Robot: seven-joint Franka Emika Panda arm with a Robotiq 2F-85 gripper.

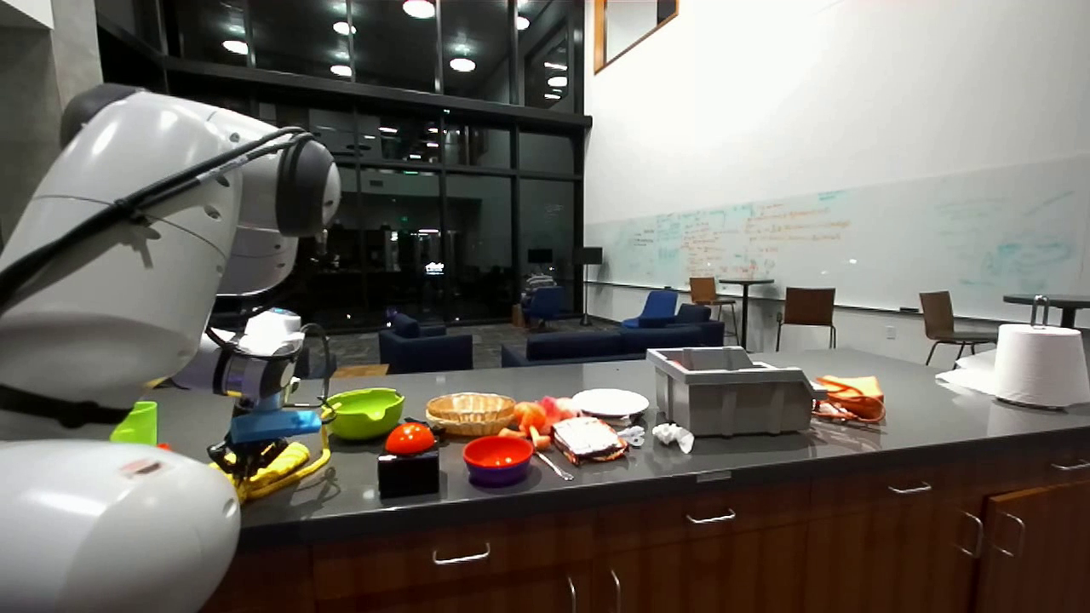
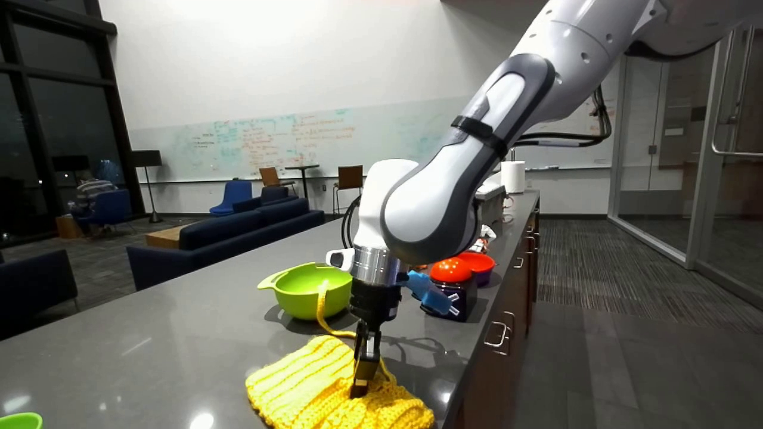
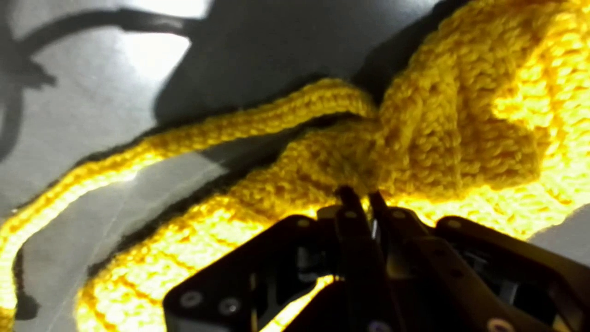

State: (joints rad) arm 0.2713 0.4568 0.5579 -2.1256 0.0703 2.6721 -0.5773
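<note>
From where I stand, the black 2-fingered gripper (image 3: 359,192) is clenched on a fold of a ribbed yellow knitted cloth (image 2: 310,381), and the fabric puckers there, likely because the squeeze gathers it. The cloth lies on the glossy dark-grey countertop (image 2: 179,333), close to the edge; being limp, it seems to need that support everywhere else. A slim yellow knitted strap (image 3: 184,142) trails from it to the round lime-green plastic bowl (image 2: 292,302), whose rim may be propping the strap's end up, though I can't tell for sure.

Yellow ribbed knit cloth (image 2: 304,381), green bowl (image 2: 298,300)
</note>
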